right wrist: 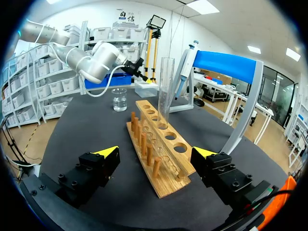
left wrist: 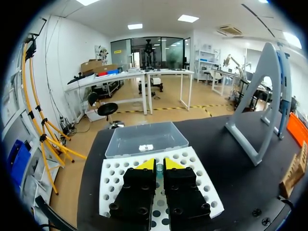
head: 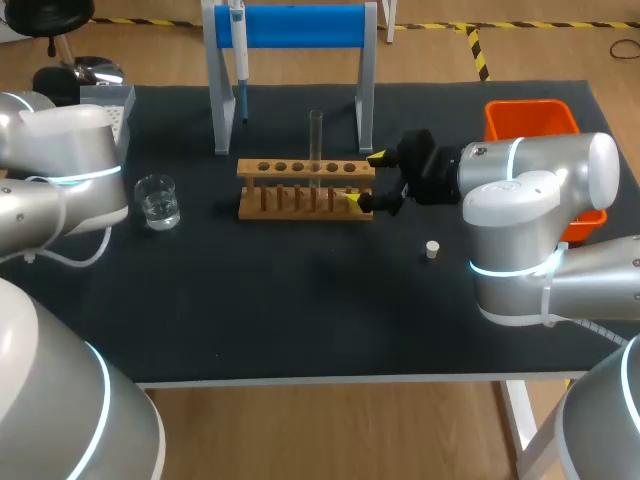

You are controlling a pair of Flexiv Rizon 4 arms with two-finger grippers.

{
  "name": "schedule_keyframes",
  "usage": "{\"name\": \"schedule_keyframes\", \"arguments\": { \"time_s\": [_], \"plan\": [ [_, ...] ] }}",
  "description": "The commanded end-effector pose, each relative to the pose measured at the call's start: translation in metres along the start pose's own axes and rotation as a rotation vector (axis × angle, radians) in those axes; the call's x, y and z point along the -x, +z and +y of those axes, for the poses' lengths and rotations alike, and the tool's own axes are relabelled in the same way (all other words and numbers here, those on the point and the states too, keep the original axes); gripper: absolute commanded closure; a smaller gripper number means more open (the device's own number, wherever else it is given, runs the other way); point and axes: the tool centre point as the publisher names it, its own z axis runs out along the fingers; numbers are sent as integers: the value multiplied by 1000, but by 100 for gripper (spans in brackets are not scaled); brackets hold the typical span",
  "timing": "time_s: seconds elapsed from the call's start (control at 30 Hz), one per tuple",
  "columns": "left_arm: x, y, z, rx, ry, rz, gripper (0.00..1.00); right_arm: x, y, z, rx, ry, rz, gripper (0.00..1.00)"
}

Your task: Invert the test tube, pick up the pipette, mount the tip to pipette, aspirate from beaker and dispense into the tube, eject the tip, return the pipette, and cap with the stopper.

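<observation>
Black matting covers the table [head: 300, 300]; far left, the left gripper [left wrist: 159, 166] hangs over the white perforated tip rack [left wrist: 202, 168], jaws drawn to a narrow slit, and whether anything is gripped cannot be told; clear box [left wrist: 144, 139] just beyond the rack; glass beaker [head: 157, 200] holds clear liquid and stands apart from the wooden rack [head: 305, 185]; pipette [head: 240, 60] hangs on the blue-barred stand [head: 300, 25]; test tube [head: 316, 140] stands upright in a rack hole; right gripper [head: 364, 178] at the rack's right end, jaws wide, one finger either side, holding nothing; white stopper [head: 432, 249] lies on the matting; orange bin [head: 530, 120] far right.
</observation>
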Motion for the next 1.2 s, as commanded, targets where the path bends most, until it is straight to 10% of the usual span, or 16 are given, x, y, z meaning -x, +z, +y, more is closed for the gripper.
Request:
{"name": "schedule_keyframes", "arguments": {
  "time_s": [0.03, 1.2],
  "plan": [
    [1, 4, 1, -6, 0, -1, 100, 0, -1, 0, 1, 0, 2, 0],
    [-2, -8, -10, -24, 5, -26, 100, 0, -1, 0, 1, 0, 2, 0]
  ]
}}
